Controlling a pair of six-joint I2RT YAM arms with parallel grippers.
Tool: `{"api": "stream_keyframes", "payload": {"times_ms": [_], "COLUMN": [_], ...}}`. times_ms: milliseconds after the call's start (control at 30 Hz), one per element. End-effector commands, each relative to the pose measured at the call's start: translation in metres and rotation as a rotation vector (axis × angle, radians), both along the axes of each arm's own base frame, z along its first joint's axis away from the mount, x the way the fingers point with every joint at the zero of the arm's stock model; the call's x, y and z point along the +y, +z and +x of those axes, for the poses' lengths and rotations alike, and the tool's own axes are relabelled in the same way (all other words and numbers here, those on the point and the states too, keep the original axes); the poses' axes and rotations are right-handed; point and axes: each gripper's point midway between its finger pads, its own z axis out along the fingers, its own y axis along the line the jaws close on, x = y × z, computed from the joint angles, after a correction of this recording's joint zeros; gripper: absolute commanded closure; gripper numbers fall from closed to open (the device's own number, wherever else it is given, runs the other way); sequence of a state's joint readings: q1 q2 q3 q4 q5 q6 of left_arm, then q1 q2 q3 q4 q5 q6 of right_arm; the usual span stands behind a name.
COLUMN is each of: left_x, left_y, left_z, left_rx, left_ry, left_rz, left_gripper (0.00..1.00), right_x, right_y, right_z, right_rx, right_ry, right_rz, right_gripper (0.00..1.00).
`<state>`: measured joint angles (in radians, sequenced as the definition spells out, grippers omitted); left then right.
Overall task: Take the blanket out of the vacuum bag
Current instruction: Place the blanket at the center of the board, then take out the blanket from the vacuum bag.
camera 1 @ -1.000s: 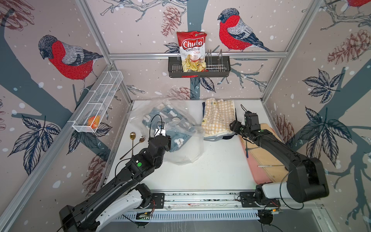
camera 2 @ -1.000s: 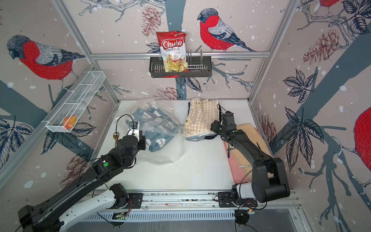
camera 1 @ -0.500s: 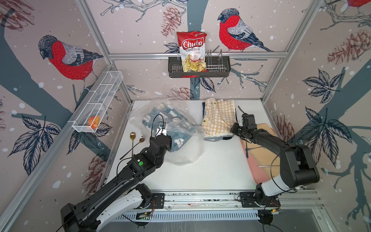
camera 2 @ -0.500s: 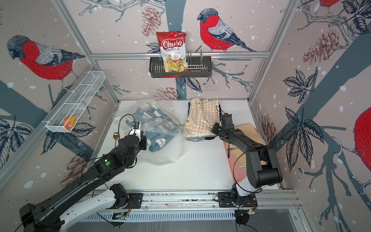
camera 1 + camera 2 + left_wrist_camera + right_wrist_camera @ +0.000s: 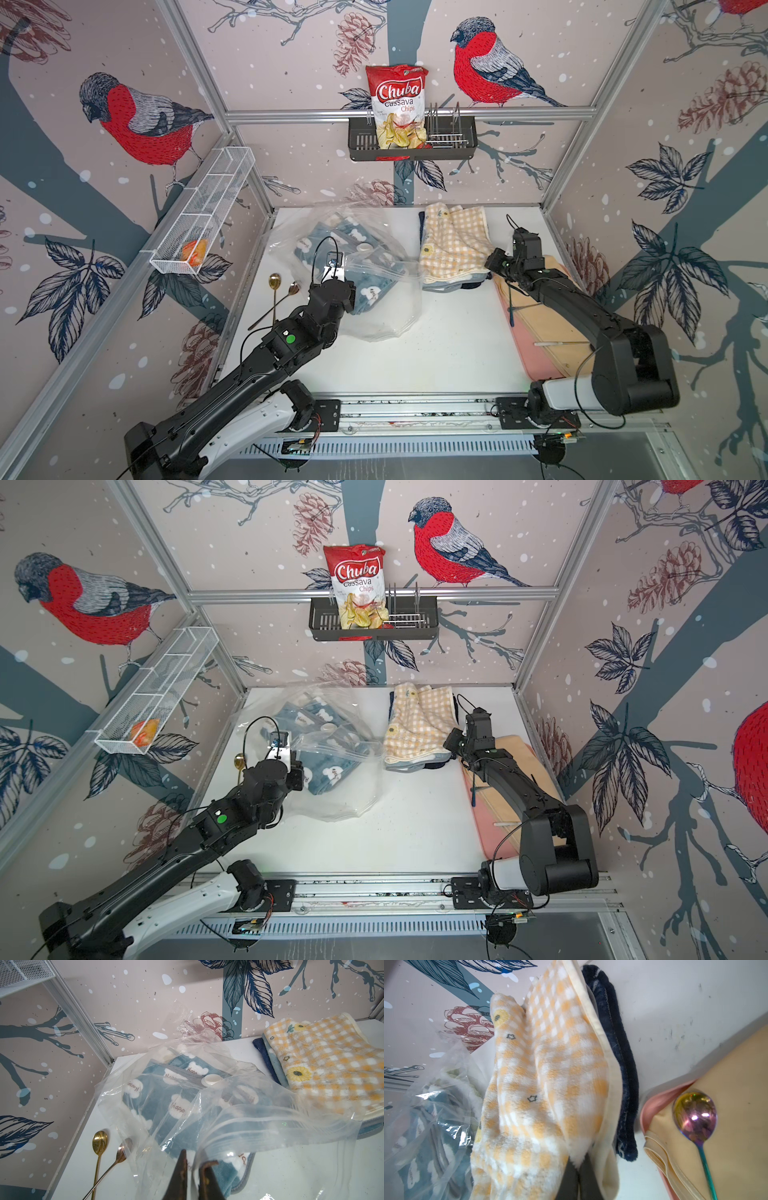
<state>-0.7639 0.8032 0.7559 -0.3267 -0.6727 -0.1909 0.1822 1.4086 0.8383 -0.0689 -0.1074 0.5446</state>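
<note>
**White bench** (image 5: 436, 357): carries most of the items shown.

**Vacuum bag** (image 5: 388, 318): clear, crumpled, lying on the left rear part of the bench, with its zip strip (image 5: 270, 1124) facing the checked stack.

**Blanket** (image 5: 162, 1105): blue with white patches, folded, lying inside the bag.

**Checked blanket** (image 5: 453, 245): yellow and white, on top of a dark blue cloth (image 5: 623, 1064), just beside the bag.

**Pink and tan mat** (image 5: 548, 357): along the right edge of the bench, partly under the right arm.

**Left hand** (image 5: 195, 1157): nearly closed, pinching a fold of the bag's plastic at its near end.

**Right hand** (image 5: 579, 1167): closed at the checked blanket's hem; whether it pinches cloth cannot be told.

**Two spoons** (image 5: 100, 1140): side by side, left of the bag.

**Rainbow spoon** (image 5: 695, 1115): resting on the mat.

**Valve cap** (image 5: 212, 1080): round and white, on the bag's upper face.
</note>
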Motion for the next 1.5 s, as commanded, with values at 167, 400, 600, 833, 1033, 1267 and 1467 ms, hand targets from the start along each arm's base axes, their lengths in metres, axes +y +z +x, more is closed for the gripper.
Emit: {"api": "stream_keyframes", "payload": {"times_ms": [167, 400, 600, 833, 1033, 1267, 1467], "left_x": [-0.002, -0.003, -0.008, -0.018, -0.033, -0.037, -0.039], "left_y": [0.008, 0.007, 0.005, 0.002, -0.007, -0.006, -0.007], "left_z": [0.002, 0.002, 0.003, 0.001, 0.001, 0.0, 0.0], "left_rx": [-0.026, -0.025, -0.013, 0.004, 0.042, 0.043, 0.047], "left_ry": [-0.004, -0.004, -0.029, -0.084, -0.151, -0.173, -0.184], "left_rz": [-0.024, -0.022, -0.025, -0.04, -0.046, -0.056, -0.058], "left_gripper": [0.88, 0.88, 0.97, 1.0, 0.92, 0.85, 0.83], "right_x": [0.01, 0.018, 0.112, 0.197, 0.245, 0.32, 0.369], "right_y": [-0.035, 0.019, 0.078, 0.099, 0.078, 0.029, -0.001], "right_z": [-0.013, -0.014, -0.044, -0.137, -0.193, -0.225, -0.223], "right_rx": [0.11, -0.016, -0.188, -0.413, -0.435, -0.313, -0.157], "right_ry": [0.07, 0.035, 0.239, 0.261, 0.373, 0.656, 0.839], "right_rz": [0.012, -0.067, 0.034, 0.245, 0.26, 0.233, 0.236], "right_gripper": [0.55, 0.45, 0.79, 1.0, 1.0, 0.94, 0.94]}}
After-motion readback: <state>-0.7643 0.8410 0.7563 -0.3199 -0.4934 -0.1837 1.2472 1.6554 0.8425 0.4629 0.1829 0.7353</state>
